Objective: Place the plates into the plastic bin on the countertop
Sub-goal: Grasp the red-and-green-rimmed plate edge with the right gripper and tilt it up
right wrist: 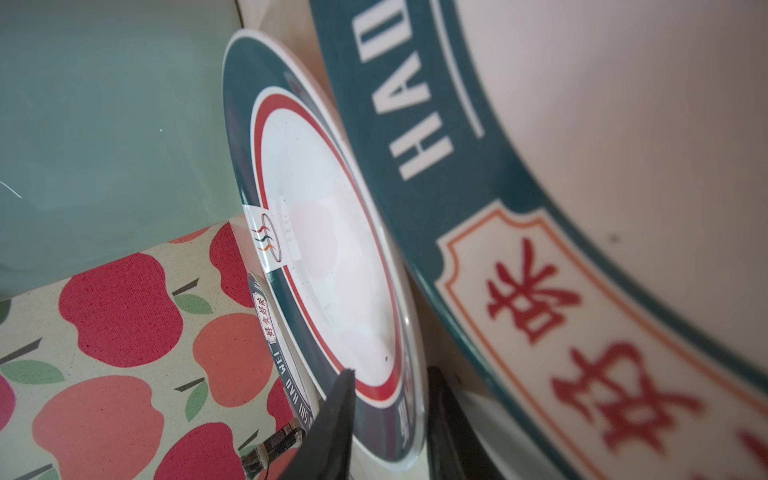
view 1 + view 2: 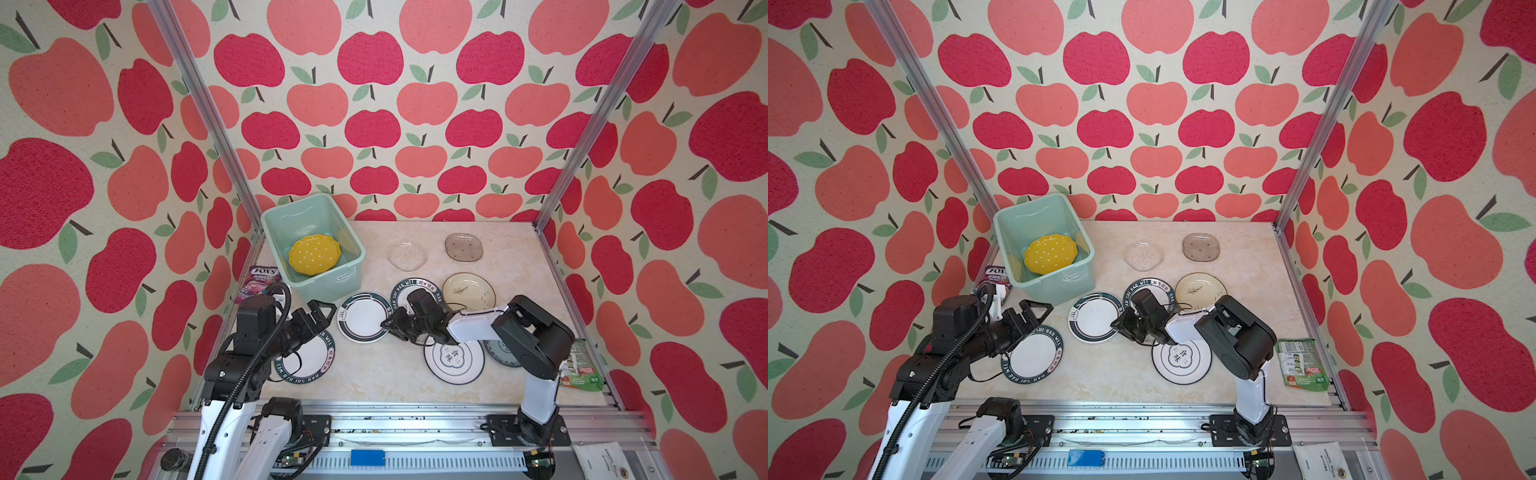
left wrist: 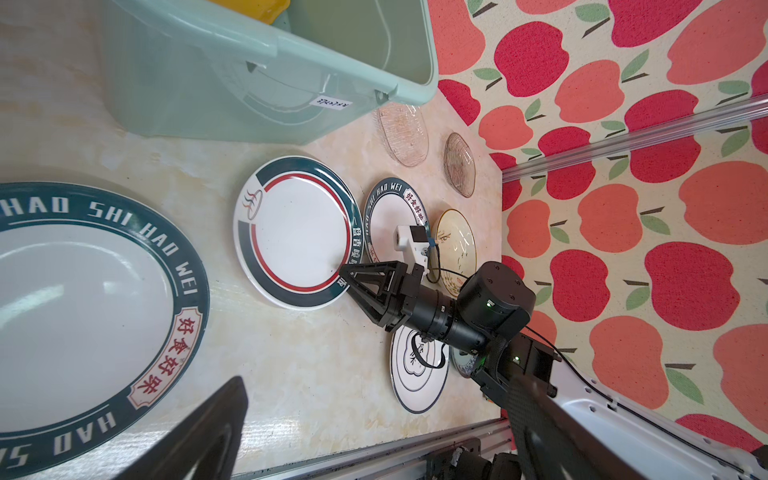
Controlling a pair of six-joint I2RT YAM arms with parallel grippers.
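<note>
I am picking up the red-ring plate (image 2: 361, 318). It lies on the worktop (image 2: 374, 374), just at 5 o'clock from the bin (image 2: 324, 289). The bin sits at the worktop's 11 o'clock and has one yellow plate (image 2: 314, 253) inside.

The plate looks smooth and shiny, so I think it could slip. I should grip well in on the rim and squeeze firmly. Then I should lift high enough to clear the bin's rim and carry the plate toward 11 o'clock. A lettered plate (image 2: 401, 291) lies at the red-ring plate's 2 o'clock. The two rims are so near that they seem to touch. I should go straight up so I do not drag it along. At the bin I should lower the plate softly onto the yellow plate and not drop it.

My right jaws are narrow and sit at the plate's 3 o'clock edge. In the right wrist view one finger (image 1: 336, 424) is on top of the rim and the other is on its far side. They look to be pinching the rim. In both top views the plate looks flat on the worktop.

My left jaws are wide open and hold nothing. They hang at 6 o'clock from the bin, above the edge of another lettered plate (image 2: 309, 357). They should keep clear of my path to the bin.
</note>
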